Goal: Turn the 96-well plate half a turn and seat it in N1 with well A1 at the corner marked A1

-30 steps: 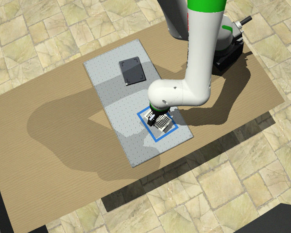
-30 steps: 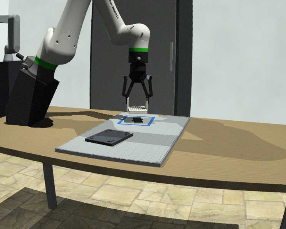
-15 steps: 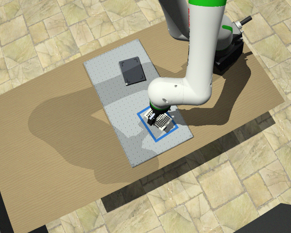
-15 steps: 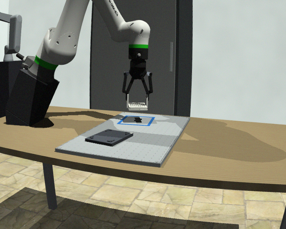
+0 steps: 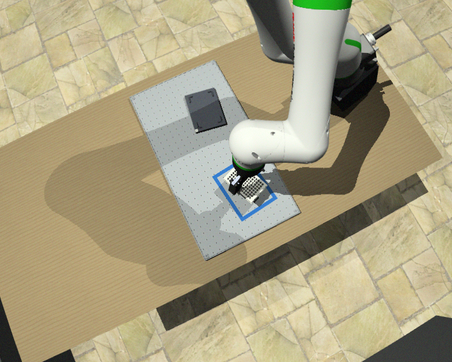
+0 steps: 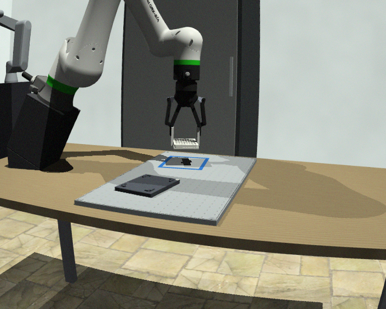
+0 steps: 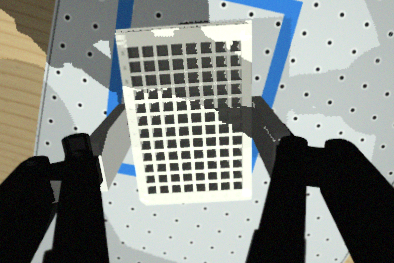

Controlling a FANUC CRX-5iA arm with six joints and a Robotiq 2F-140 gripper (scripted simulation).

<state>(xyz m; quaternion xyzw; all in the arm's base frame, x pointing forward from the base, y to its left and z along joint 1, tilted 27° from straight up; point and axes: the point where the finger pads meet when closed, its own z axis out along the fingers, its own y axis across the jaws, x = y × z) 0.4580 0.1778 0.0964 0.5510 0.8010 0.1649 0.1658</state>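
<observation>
My gripper (image 6: 185,139) is shut on the white 96-well plate (image 6: 185,143) and holds it level in the air above the blue taped bench spot B1 (image 6: 183,163). In the wrist view the plate (image 7: 186,114) hangs between the two fingers, which grip its long sides, with the blue outline below it. In the overhead view the plate (image 5: 246,184) sits over the blue outline, partly hidden by the wrist. The dark plate nest N1 (image 5: 205,109) is empty at the deck's far end, and it also shows in the side view (image 6: 147,184).
The grey perforated deck (image 5: 212,155) lies on a wooden table. The robot's black base (image 6: 36,132) stands at the table's back corner. The arm's elbow (image 5: 281,140) hangs over the deck's edge beside B1.
</observation>
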